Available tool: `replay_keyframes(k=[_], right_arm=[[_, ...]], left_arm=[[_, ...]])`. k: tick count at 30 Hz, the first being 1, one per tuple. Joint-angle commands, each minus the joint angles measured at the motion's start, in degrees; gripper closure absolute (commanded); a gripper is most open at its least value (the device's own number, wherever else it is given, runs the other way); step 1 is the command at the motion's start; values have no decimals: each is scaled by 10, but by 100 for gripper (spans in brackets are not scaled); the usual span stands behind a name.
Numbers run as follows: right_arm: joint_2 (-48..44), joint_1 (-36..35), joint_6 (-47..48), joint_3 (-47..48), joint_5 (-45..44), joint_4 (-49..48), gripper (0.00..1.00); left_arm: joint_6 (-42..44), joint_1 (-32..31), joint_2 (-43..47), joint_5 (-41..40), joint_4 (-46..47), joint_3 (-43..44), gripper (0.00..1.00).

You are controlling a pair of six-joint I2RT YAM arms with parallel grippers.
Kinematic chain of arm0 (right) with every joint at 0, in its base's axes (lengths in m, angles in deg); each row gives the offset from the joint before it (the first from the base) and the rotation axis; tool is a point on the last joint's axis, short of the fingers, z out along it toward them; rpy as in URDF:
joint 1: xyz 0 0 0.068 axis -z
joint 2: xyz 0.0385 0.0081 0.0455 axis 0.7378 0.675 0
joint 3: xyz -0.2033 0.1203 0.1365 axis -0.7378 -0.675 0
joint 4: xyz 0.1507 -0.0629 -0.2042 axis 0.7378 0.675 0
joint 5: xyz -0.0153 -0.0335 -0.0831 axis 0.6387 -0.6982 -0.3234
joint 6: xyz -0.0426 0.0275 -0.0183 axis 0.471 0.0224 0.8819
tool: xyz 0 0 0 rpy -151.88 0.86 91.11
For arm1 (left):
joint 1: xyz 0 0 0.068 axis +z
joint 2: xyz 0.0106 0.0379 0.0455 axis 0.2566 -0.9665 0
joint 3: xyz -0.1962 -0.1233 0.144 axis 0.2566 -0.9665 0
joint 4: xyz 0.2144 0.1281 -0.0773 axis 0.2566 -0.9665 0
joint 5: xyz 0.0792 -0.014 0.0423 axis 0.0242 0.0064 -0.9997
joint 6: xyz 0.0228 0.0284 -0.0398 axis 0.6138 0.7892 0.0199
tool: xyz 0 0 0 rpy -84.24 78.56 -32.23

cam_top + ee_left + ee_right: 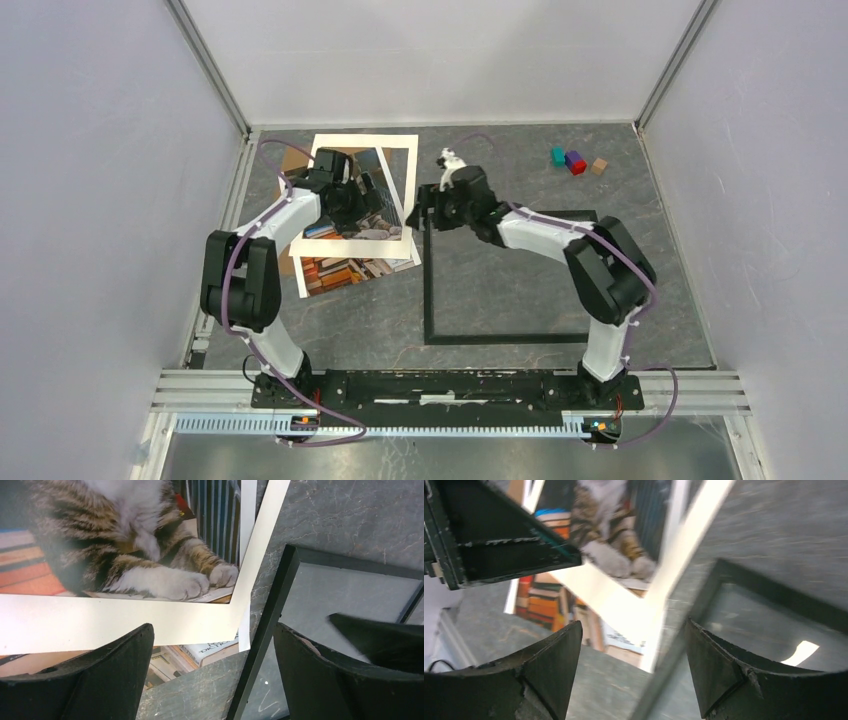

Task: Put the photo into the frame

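Left claw (212, 630) hangs released, its two fingers spread wide and holding nothing. Between them lie a corner of the mat (100, 622), a strip of the photo (125, 535) and one black edge of the frame (272, 615). Right claw (631, 625) is likewise spread and empty. It hovers just beside the frame's far left corner, close to the left claw, whose dark body fills the upper left of the right wrist view. That view is blurred, so fine edges are hard to make out; a bright glare sits inside the frame.

The photo lies flat on the table (680, 250), left of the frame and outside it. It sits under the mat and skewed against it, so its bookshelf part sticks out below. Its near right corner is just beside the frame's left edge; whether they touch I cannot tell.

From above, the left arm hides the cat and the mat's middle, and the left wrist view cuts off the cat's head. The right arm covers the frame's far left corner. The board (292, 160) shows only as brown slivers past the mat.

Count: two claws, one photo, one mat, one frame, one board, four blocks (575, 162) at the far right.
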Motion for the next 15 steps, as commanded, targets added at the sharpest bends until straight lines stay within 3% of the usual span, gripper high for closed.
replay_keyframes(k=[1,6,11,15], right_arm=[[46,-43,-100,59,14,-33,21],[76,-84,-111,74,-44,-2,23],[119,-106,-84,133,-104,107,35],[120,-121,-90,121,-169,124,36]], left_arm=[[-44,5,15,-39,11,-9,4],[-43,17,-19,-24,17,-18,3],[-34,19,-36,-16,6,-18,3],[-46,23,-56,-13,-4,-32,3]])
